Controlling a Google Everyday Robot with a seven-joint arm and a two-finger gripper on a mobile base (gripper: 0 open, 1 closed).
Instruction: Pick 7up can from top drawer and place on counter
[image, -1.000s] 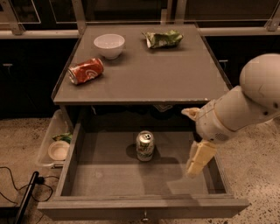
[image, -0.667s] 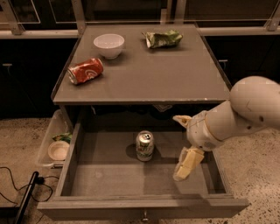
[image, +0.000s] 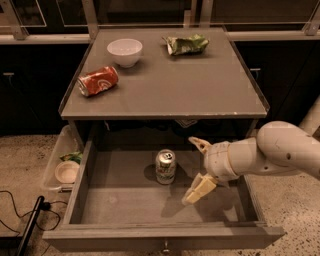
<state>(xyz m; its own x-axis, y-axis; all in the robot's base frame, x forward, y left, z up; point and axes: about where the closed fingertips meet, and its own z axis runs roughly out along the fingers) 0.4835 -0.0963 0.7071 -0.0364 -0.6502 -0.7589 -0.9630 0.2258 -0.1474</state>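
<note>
Black cable (image: 20, 220) trails on the speckled floor at far L. Next, a clear plastic bin (image: 50, 167) sits just beside the L wall of the top drawer (image: 130, 207), w/ a small white dish (image: 66, 171) and sth green inside. The drawer is pulled open below the grey worktop (image: 190, 90). On the worktop's L part, an orange-red can (image: 98, 81) lies on its side; behind it is a white bowl (image: 124, 52), apart from the can. In the drawer, approx mid-width, the 7up can (image: 165, 166) stands upright on the drawer floor, shiny top up, touching no wall. On the worktop, rear centre-R, lies a crumpled green wrapper (image: 186, 44). R of the 7up can, the end effector (image: 189, 170) is inside the drawer, its two pale fingers (image: 202, 187) spread wide, one toward the back, one toward the front, the gap facing the can; near it, not touching, nothing held. The white arm (image: 280, 152) comes in from the R edge over the drawer's R wall.
</note>
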